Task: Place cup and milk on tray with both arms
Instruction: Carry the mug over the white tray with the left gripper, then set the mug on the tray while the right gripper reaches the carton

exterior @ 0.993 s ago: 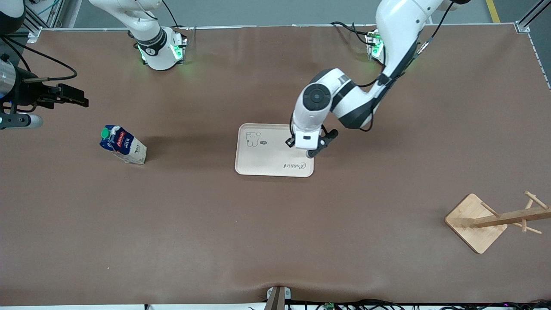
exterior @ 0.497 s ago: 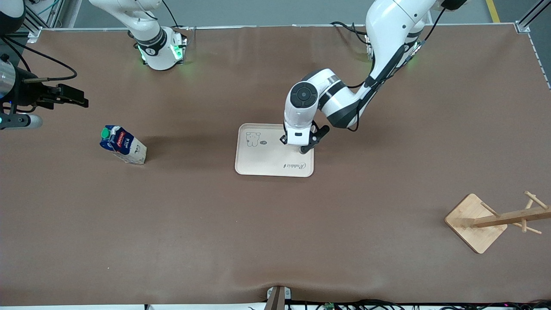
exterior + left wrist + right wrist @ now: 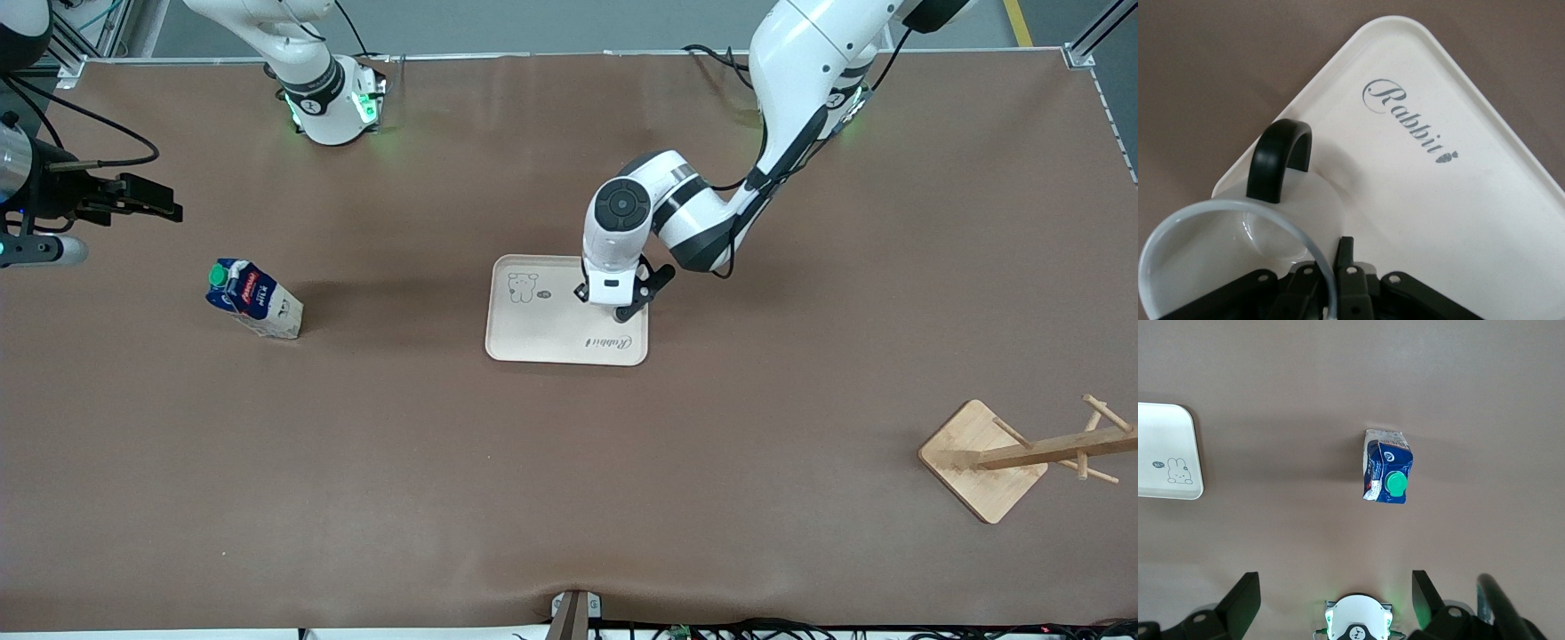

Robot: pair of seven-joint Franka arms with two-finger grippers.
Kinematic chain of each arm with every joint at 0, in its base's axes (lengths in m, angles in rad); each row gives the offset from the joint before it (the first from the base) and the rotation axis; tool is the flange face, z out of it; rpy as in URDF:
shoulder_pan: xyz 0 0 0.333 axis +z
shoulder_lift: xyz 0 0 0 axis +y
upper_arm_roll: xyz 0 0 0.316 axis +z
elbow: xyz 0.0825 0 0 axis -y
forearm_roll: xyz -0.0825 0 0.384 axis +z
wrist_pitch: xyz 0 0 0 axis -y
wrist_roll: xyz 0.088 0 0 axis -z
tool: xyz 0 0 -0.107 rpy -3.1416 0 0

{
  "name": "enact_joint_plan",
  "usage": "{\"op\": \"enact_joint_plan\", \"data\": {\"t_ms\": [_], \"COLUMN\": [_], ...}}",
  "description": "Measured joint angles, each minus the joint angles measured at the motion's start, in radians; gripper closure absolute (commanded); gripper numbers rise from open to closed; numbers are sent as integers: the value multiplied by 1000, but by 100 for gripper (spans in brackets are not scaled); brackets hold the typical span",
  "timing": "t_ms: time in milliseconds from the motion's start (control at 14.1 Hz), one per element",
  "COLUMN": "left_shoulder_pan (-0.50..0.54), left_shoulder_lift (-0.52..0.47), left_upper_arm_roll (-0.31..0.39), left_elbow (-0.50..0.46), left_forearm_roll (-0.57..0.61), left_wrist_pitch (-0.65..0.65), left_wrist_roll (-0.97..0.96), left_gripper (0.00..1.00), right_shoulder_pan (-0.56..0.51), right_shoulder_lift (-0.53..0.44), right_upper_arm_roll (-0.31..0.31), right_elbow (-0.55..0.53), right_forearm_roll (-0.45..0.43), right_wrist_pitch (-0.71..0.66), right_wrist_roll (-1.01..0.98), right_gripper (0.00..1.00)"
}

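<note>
Small white mug with a black loop handle (image 3: 1238,247), pinched at its rim by the shut fingers of the left gripper (image 3: 622,302), low over the cream rectangular tray with rounded corners (image 3: 542,342), at the corner next to the one with the script lettering, toward the left arm's end of the table. Handle turned toward the tray's rim, close to it. Cannot tell whether the mug's bottom already touches the tray. Step in hand, as judged: setting down the cup; milk not yet begun. Called for next: lowering straight until the base rests flat, opening the fingers, then lifting clear without catching the rim. Little margin at that corner, so a slip toward the edge could put the mug half on the raised rim; plenty of bare tray toward the bear drawing for the second thing. Small gable-top carton, blue and white with a green cap (image 3: 255,300), standing on the brown table well apart from the tray, toward the right arm's end. Right gripper (image 3: 151,203) waiting in the air over that end of the table, jaws wide and empty. Bamboo rack (image 3: 982,460) well apart, out of both paths.
</note>
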Motion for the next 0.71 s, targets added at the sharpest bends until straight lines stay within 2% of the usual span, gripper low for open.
{"op": "enact_joint_plan", "data": {"t_ms": [284,426,497,639,709], "left_shoulder_pan": [0,0,0,0,0], "left_shoulder_lift": [20,22,23,27,28], "left_upper_arm_roll": [5,5,5,5,5], "left_elbow": [8,9,11,22,28], "left_forearm_roll": [5,5,7,8,8], "left_wrist_pitch": [0,0,0,0,0], "left_wrist_roll": [-3,-3,-4,-4,-4], "left_gripper": [100,75,67,26,0], "right_shoulder_pan": [0,0,0,0,-1], "right_shoulder_lift": [7,18,28,56,70], "right_upper_arm_roll": [0,0,0,-1,-2], "right_elbow": [0,-1,-1,-2,-3], "right_forearm_roll": [0,0,0,0,0], "right_wrist_pitch": [0,-2,-3,-4,-5], "right_wrist_roll": [0,0,0,0,0], "right_gripper": [0,0,0,0,0]}}
